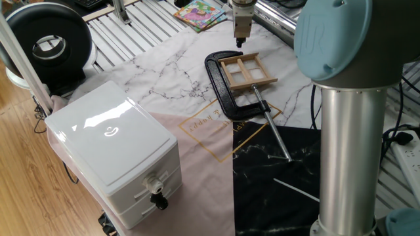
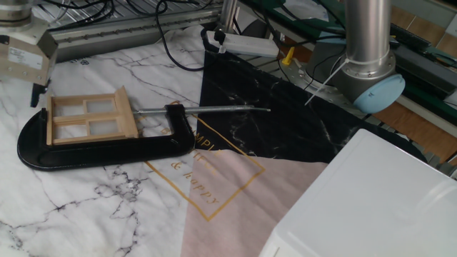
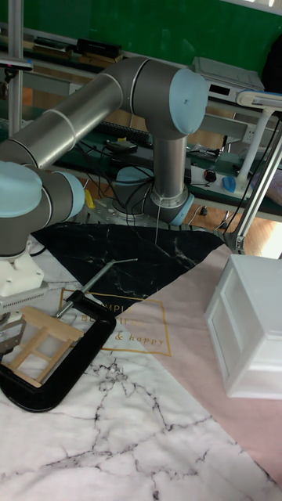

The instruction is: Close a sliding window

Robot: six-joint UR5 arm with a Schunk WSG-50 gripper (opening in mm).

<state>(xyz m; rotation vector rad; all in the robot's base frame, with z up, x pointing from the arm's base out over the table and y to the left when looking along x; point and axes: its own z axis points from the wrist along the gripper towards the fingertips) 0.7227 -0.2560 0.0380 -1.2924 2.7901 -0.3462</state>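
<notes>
The sliding window [image 1: 247, 71] is a small light-wood frame with panes split by thin bars. It lies flat, held in the jaws of a black C-clamp [image 1: 220, 88]. My gripper [image 1: 239, 42] hangs in the air just beyond the window's far end and touches nothing. In the other fixed view one dark finger [image 2: 36, 95] shows left of the window [image 2: 89, 118], under the outer end of the gripper body, so the gripper reads as open. Its second finger is off the frame. In the tall fixed view the window [image 3: 37, 344] sits at the lower left.
The clamp's long screw rod [image 2: 207, 109] runs off the window across the marble and black cloth. A white drawer box [image 1: 115, 154] stands at the front left, a black round fan [image 1: 47, 42] behind it. The arm's grey column [image 1: 344, 151] rises at the right.
</notes>
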